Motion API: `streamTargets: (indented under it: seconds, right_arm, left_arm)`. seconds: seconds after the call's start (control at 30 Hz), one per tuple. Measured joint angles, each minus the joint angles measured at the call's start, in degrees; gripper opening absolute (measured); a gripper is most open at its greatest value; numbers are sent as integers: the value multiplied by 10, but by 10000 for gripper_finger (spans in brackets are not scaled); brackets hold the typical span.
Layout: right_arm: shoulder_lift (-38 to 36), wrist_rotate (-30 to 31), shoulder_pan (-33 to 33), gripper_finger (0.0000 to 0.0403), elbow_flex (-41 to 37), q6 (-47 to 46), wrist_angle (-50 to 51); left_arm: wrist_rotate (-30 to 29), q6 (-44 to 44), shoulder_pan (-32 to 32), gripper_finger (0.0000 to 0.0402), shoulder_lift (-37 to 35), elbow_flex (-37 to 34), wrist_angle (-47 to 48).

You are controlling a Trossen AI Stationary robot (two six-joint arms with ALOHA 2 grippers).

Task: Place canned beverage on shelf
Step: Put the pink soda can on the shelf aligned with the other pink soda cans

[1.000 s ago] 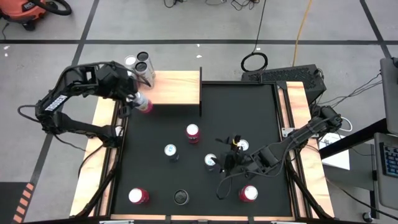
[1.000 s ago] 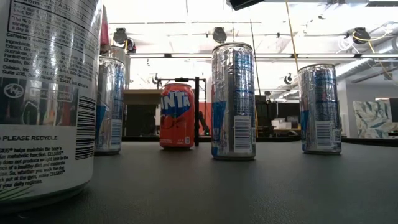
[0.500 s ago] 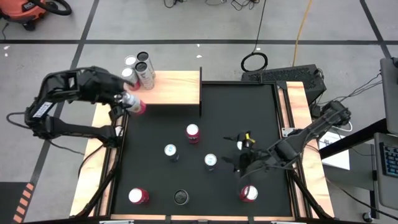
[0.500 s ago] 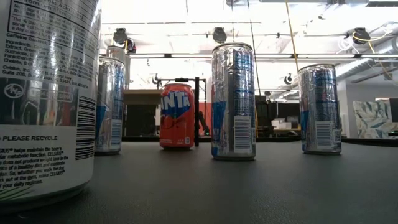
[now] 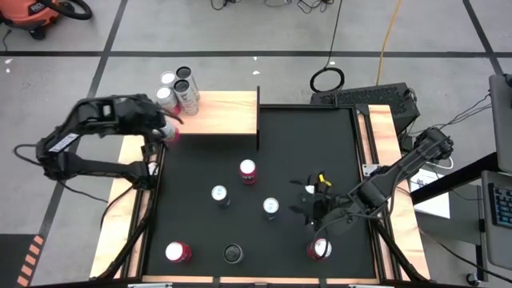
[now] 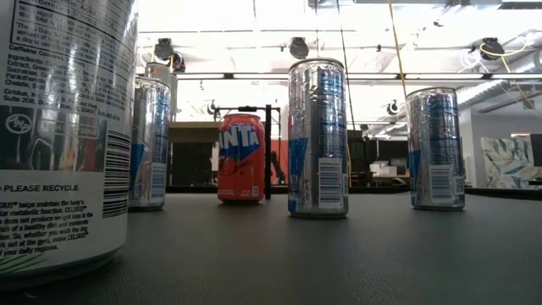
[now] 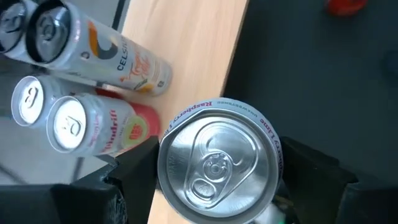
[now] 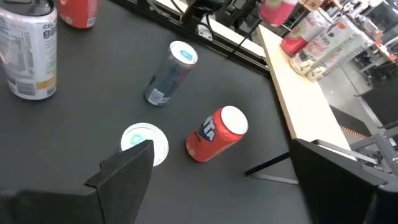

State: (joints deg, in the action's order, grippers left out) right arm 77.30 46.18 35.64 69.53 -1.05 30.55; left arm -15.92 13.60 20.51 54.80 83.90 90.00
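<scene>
My left gripper (image 5: 166,130) is shut on a pink canned beverage (image 7: 217,158) with a silver top, at the near left corner of the pale wood shelf (image 5: 224,112). Several cans (image 5: 180,86) stand on the shelf's far left end. My right gripper (image 5: 314,204) hangs open over the right half of the black mat, with nothing between its fingers (image 8: 127,168). More cans stand on the mat: a red one (image 5: 248,170), two blue-topped ones (image 5: 220,194) (image 5: 272,207), and a pink one (image 5: 320,250) just near of the right gripper. My left gripper pinches the pink can's side wall just below its top rim (image 7: 163,163) between its two fingers, one on each side. The fingers slant down from the table's left side. The can stands upright in the hold. The gripper and the can itself hide its bottom.
A thin black upright (image 5: 258,120) stands at the shelf's right end. Near the table's front edge stand a pink can (image 5: 178,252) and a black can (image 5: 233,254). Bare wood lies on the shelf right of the standing cans. The low view shows cans, with an orange one (image 6: 241,158) farthest back.
My left gripper has carried the pink can toward the table's left edge along the shelf's near edge, sinking a little, with the can still upright. My right gripper has drawn back toward the table's right edge, away from the blue-topped can, staying open.
</scene>
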Motion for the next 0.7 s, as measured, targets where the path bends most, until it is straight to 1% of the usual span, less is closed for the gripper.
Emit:
streamTargets:
  seconds: [0.1,0.23,0.37,0.53,0.7]
  right_arm:
    - [0,0,0,357,-23,14,-41]
    - [0,0,0,357,-36,21,-70]
    - [-1,0,0,357,-39,22,-72]
    - [-1,0,0,357,-39,27,-72]
    - [-1,0,0,357,-39,33,-72]
  left_arm:
    - [-20,20,0,285,21,-7,-3]
    - [-48,51,1,285,50,-7,-7]
    - [-49,84,11,285,73,-7,-8]
    - [-53,126,40,284,88,-7,-10]
    - [-46,147,70,284,97,-7,-10]
